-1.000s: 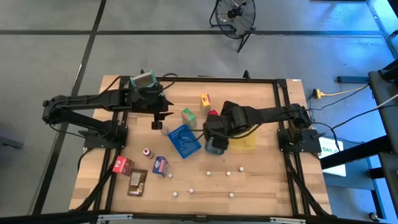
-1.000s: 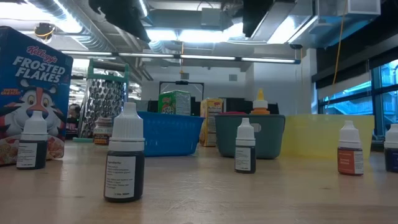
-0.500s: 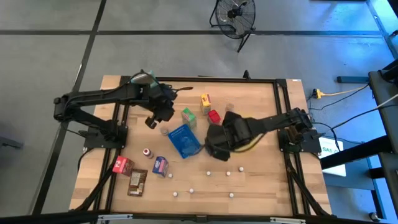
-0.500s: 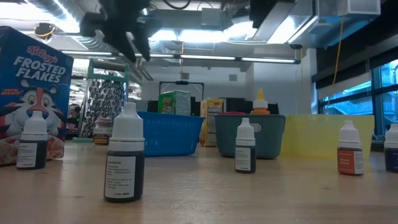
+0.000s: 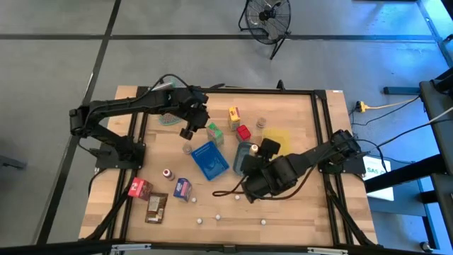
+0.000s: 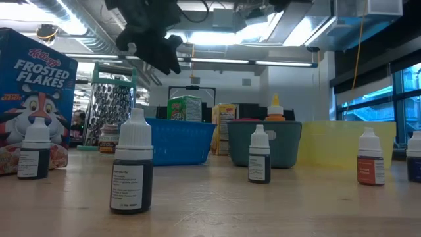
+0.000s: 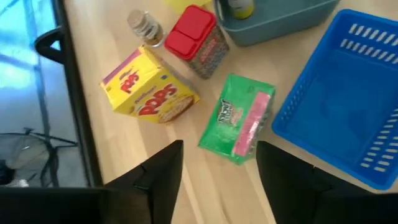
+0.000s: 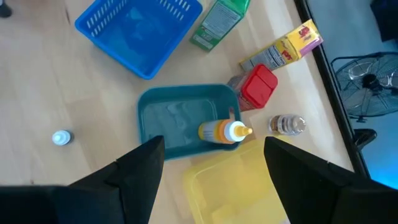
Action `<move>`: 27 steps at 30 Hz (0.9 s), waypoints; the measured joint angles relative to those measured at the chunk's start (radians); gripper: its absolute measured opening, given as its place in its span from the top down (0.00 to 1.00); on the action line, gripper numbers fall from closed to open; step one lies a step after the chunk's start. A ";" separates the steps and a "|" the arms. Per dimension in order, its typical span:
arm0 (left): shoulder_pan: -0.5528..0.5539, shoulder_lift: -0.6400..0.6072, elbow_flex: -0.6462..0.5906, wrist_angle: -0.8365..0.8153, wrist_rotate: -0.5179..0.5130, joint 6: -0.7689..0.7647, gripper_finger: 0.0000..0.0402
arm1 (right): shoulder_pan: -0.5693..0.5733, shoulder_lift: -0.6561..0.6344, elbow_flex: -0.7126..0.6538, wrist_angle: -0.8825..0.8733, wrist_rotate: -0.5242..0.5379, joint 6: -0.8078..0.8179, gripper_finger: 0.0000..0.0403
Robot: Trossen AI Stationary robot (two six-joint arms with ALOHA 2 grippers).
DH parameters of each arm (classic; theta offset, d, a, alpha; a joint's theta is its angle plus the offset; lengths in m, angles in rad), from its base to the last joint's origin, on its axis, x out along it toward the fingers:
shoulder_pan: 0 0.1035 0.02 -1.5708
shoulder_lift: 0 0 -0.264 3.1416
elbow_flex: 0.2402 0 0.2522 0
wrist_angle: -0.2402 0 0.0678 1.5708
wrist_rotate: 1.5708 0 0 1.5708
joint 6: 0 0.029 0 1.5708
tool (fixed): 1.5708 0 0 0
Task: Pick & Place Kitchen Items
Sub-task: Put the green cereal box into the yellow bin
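Observation:
The kitchen items lie scattered over the wooden table. Toward the far side are a green box (image 7: 237, 121), a yellow Pops box (image 7: 149, 93), a red-lidded container (image 7: 198, 38) and a small jar (image 7: 144, 25). My left gripper (image 7: 217, 163) (image 5: 190, 127) hovers open above the green box and touches nothing. My right gripper (image 8: 214, 144) (image 5: 253, 177) is open and empty, held high near the teal tray (image 8: 177, 124). An orange-capped yellow bottle (image 8: 224, 132) stands in that tray. Several small dropper bottles (image 6: 131, 168) stand near the front.
A blue basket (image 5: 210, 161) sits mid-table, with a yellow tray (image 5: 277, 138) to the right of the teal tray. A Frosted Flakes box (image 5: 182, 188), a red packet (image 5: 139, 188) and a brown packet (image 5: 156, 207) lie at the near left. A metal grater (image 6: 113, 112) stands at the far left.
My left gripper has swung from the far left toward the table's middle, sinking a little and rolling, and now hangs over the green box. My right gripper has drawn back from above the trays toward the table's near edge. No item has moved.

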 joint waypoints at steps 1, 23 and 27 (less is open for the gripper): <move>0.001 0.001 0.000 -0.004 0.014 0.002 0.48 | 0.000 0.000 0.000 0.000 0.000 -0.001 0.31; -0.006 0.024 -0.027 -0.003 0.028 -0.046 0.33 | -0.011 0.000 0.000 0.000 0.027 -0.019 0.31; -0.011 0.053 -0.052 0.044 0.016 -0.016 0.33 | -0.012 0.000 0.000 0.000 0.027 -0.019 0.31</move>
